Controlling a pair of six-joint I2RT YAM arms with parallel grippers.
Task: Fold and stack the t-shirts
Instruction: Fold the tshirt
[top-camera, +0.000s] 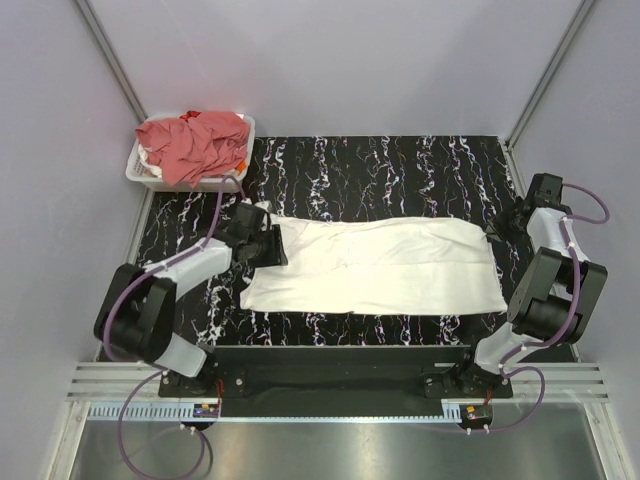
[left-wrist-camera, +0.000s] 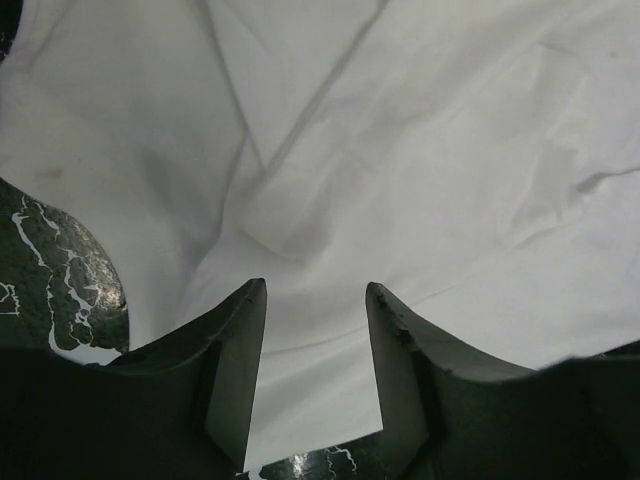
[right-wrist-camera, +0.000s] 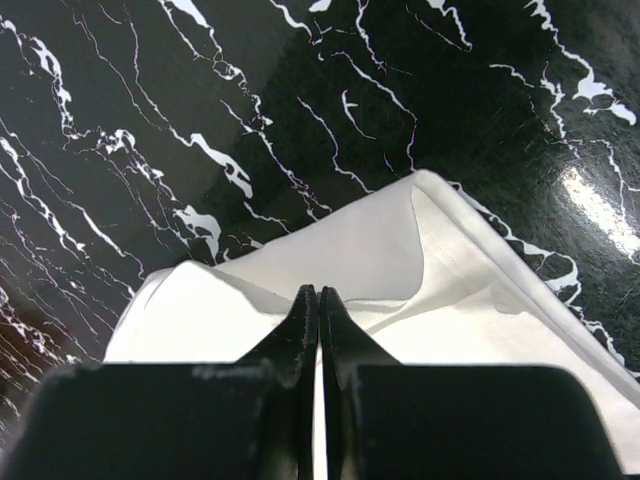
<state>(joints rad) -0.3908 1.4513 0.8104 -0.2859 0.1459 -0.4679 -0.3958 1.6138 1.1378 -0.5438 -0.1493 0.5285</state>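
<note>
Top external view: white t-shirt (top-camera: 380, 265) lay flat as a long band across the middle of the table (top-camera: 400, 165), ends at 9 and 3 o'clock. Looked like the lengthwise fold was done and the crosswise fold not yet begun (my read, not seen).

Left gripper (top-camera: 270, 245) sat at the 9 o'clock end. Left wrist cam showed it (left-wrist-camera: 315, 290) with jaws parted about half way, nothing pinched, cloth (left-wrist-camera: 400, 150) lying loose below and ahead.

Right gripper (top-camera: 500, 230) was at the 3 o'clock end. Right wrist cam showed it (right-wrist-camera: 318, 292) with jaws fully closed over a doubled corner of the shirt (right-wrist-camera: 330, 260). Couldn't tell if any cloth was nipped.

Next move prob. calls for both pincers to take one short end by its corners and carry it over to the other end, keeping edges square. Thin cloth, so it may slip or crease.

Containers: one white basket (top-camera: 140, 172) at 10 o'clock, heaped w/ salmon-red t-shirts (top-camera: 195, 145) spilling over the rim; exact count not clear.
</note>
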